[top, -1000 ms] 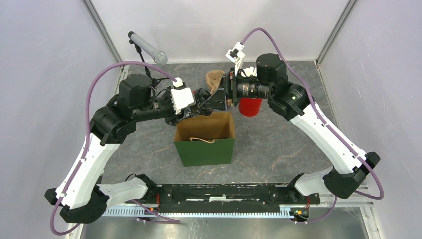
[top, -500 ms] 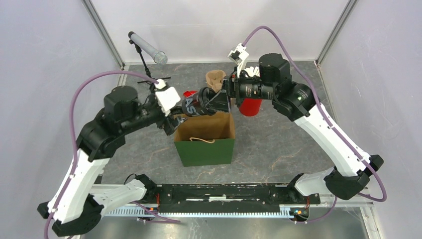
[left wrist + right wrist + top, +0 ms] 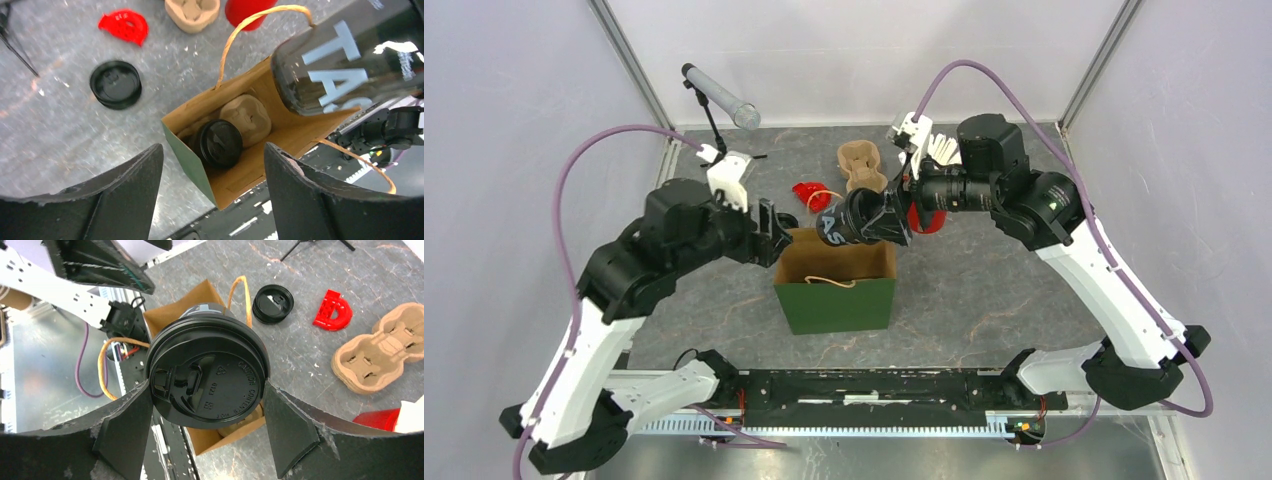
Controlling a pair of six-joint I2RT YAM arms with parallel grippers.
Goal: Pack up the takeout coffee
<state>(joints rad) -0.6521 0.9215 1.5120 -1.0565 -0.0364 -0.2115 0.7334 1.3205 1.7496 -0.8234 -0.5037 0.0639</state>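
Far left at the back, a grey tube (image 3: 720,95) on a thin stand. Left gripper (image 3: 212,150) hangs over the bag's left back corner, jaws wide apart, gripping nothing. A loose black lid (image 3: 116,91) lies flat on the table (image 3: 1024,290) behind the bag's left back corner and apart from it. A red piece (image 3: 807,192), D-shaped, lies flat just behind the bag's left side. The bag (image 3: 834,300) is green outside and brown inside, stands upright mid-table with its mouth open and twine handles up. Inside it sits a brown tray (image 3: 250,117), and a bagged cup (image 3: 220,143) with its black lid on stands upright right beside the tray's free pocket. The cup (image 3: 859,218) is black with white letters and lidded, tipped almost onto its side with the base pointing left. It is held in the air over the right part of the bag's back rim, not inside; cannot tell if it touches the rim. A pulp carrier (image 3: 861,165) lies on the table behind the bag, apart from it. Right gripper (image 3: 206,390) is clamped on the cup, one finger on each side near the lid end, lid facing the wrist. A red cup (image 3: 929,215) stands on the table under the right wrist, mostly hidden.
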